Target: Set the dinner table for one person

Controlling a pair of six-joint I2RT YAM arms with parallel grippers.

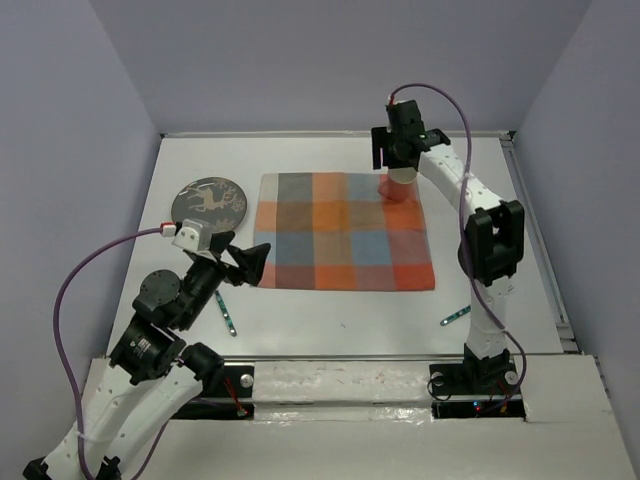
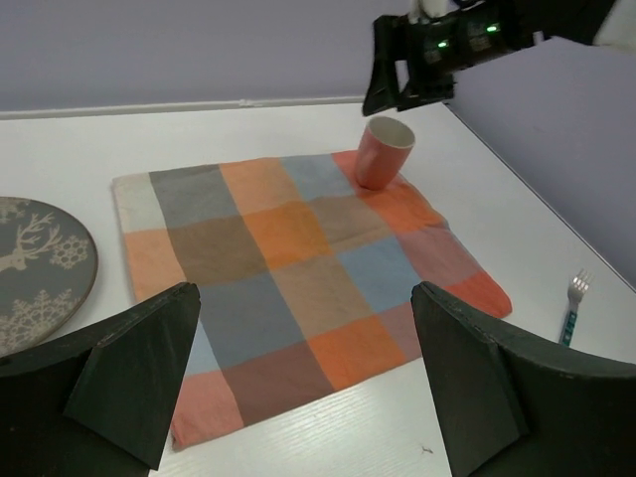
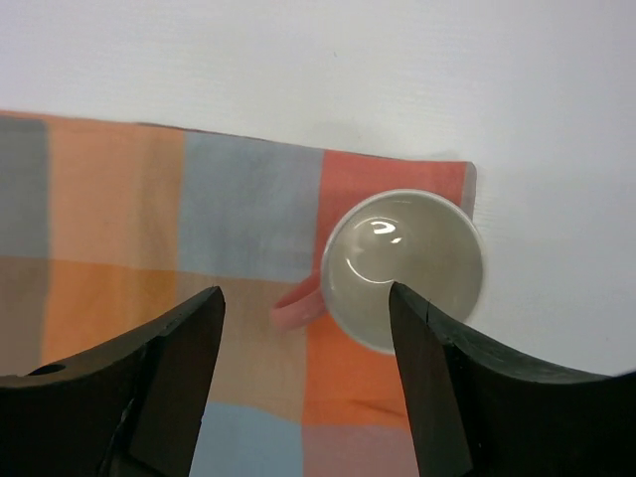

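The white dinner table [image 1: 300, 155] carries an orange, blue and grey checked cloth [image 1: 340, 230]. A pink mug [image 1: 400, 187] with a white inside stands upright on the cloth's far right corner. My right gripper [image 1: 398, 160] is open just above the mug and holds nothing. In the right wrist view the mug [image 3: 402, 268] lies mostly ahead of the right finger's tip, its handle pointing left. My left gripper [image 1: 243, 258] is open and empty over the cloth's near left corner. The left wrist view shows the cloth [image 2: 288, 248] and the mug [image 2: 383, 151] beyond it.
A grey plate [image 1: 208, 200] with a deer pattern lies left of the cloth. A teal-handled fork [image 1: 455, 316] lies near the right arm's base, and another teal-handled utensil [image 1: 226, 312] lies by the left arm. Walls close in on three sides.
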